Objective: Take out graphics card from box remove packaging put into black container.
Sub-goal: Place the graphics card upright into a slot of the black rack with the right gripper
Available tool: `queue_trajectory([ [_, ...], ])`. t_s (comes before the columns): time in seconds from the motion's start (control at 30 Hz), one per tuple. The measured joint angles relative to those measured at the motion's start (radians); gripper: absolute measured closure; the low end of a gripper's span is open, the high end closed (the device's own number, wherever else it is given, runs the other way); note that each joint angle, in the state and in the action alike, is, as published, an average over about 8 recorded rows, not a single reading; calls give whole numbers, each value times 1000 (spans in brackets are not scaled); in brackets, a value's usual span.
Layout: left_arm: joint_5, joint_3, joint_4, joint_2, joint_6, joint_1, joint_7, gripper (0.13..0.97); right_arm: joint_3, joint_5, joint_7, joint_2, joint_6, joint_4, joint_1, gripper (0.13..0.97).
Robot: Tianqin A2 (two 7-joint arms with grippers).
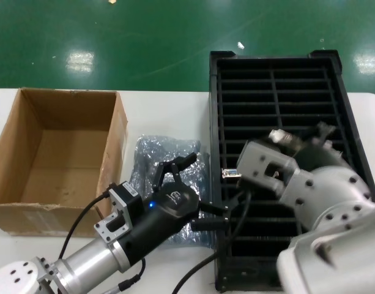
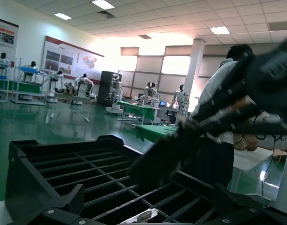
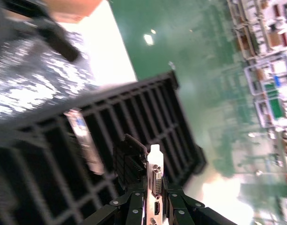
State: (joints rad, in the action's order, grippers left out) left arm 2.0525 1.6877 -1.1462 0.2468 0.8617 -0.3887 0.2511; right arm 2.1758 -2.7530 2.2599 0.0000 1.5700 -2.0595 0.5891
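- The right gripper (image 3: 150,206) is clenching the graphics card (image 3: 155,176) by its bracket, hovering above the black container (image 1: 334,92), the card's long axis tilted at an angle to the slots below.
- The left gripper (image 1: 196,190), fingers spread and empty, is hanging over the packaging (image 1: 147,162).
- The box (image 1: 28,177) is sitting farther left.

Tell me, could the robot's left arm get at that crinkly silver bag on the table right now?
Probably yes. The left end effector hangs open right over the silver bag, which lies uncovered between the cardboard box and the black container. Nothing seems to block it.
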Motion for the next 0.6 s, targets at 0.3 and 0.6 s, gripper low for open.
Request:
queue_trajectory([
  [0.3,-8,13,-17,-1,-9,4,-6,132,-100,0,50,0,0,0,10,908],
  [0.6,-15,25,-28,-8,-19,8,-9,132,-96,0,9,0,0,0,-53,908],
])
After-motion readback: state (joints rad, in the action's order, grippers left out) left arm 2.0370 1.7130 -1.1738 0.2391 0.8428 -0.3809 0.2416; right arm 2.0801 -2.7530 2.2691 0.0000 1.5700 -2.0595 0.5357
